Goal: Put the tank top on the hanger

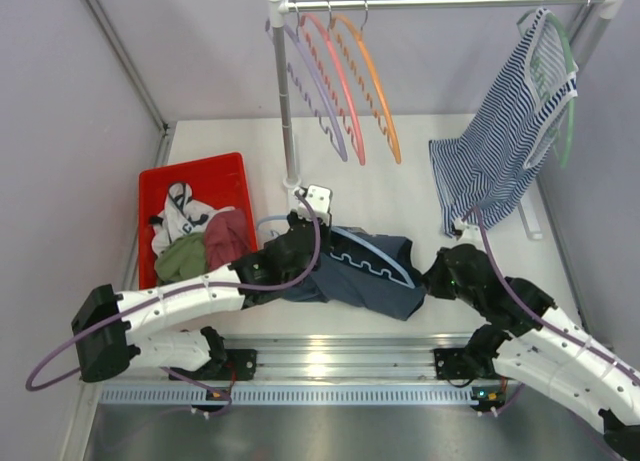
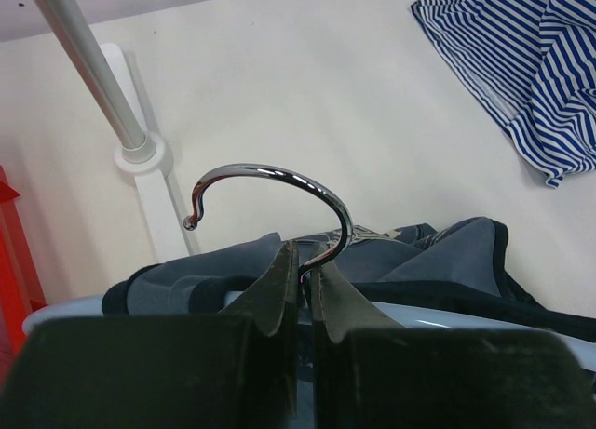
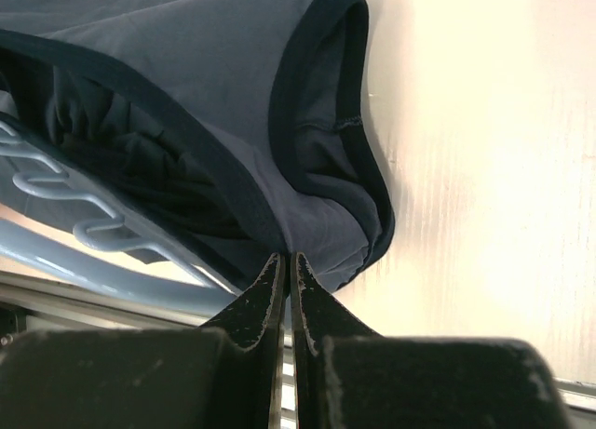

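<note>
Nearest, two arms: left arm [image 1: 170,303] and right arm [image 1: 560,346], both reaching inward over one white desk [image 1: 410,186]. At far left, one red bin [image 1: 195,166] heaped with clothes [image 1: 200,243]. Next, left gripper [image 2: 303,254] narrowed onto stem of metal hook [image 2: 279,173] of one light-blue hanger [image 1: 386,259]. Mid-desk, between both grippers, one tank top [image 1: 385,293], light-blue hanger partly inside, wavy underside showing. Behind, on one rail [image 1: 440,1], three bare hangers: purple hanger [image 1: 325,101], pink hanger [image 1: 340,81], orange hanger [image 1: 375,81]. Rightward, right gripper [image 3: 284,259] pinched tight on tank top's trimmed edge. Far right, one striped top [image 1: 500,151] on one green hanger [image 1: 568,81].
</note>
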`<action>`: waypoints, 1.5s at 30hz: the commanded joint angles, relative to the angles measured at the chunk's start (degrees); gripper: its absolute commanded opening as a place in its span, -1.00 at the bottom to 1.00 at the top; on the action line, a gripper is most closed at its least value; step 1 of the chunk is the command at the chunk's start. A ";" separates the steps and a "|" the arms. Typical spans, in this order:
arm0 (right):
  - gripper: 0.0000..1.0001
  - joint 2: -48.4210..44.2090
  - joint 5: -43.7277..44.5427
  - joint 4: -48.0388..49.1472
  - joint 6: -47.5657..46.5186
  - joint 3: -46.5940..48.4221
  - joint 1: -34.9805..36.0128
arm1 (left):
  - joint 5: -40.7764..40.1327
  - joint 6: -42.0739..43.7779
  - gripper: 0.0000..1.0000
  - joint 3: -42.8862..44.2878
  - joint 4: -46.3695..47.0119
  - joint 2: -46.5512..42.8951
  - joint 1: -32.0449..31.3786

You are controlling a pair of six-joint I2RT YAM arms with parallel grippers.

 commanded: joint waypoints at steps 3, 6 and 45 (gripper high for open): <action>-1.00 -1.13 0.69 -1.65 0.49 2.26 -0.66 | -5.59 1.17 -1.00 2.30 4.28 -0.09 1.70; -1.00 -1.31 0.16 -1.65 0.67 1.65 -0.66 | -5.32 0.91 -1.00 2.22 4.55 -0.35 2.23; -1.00 4.76 -2.65 2.56 -3.55 2.36 -0.57 | 0.12 -2.87 -1.00 10.21 -2.74 6.15 3.38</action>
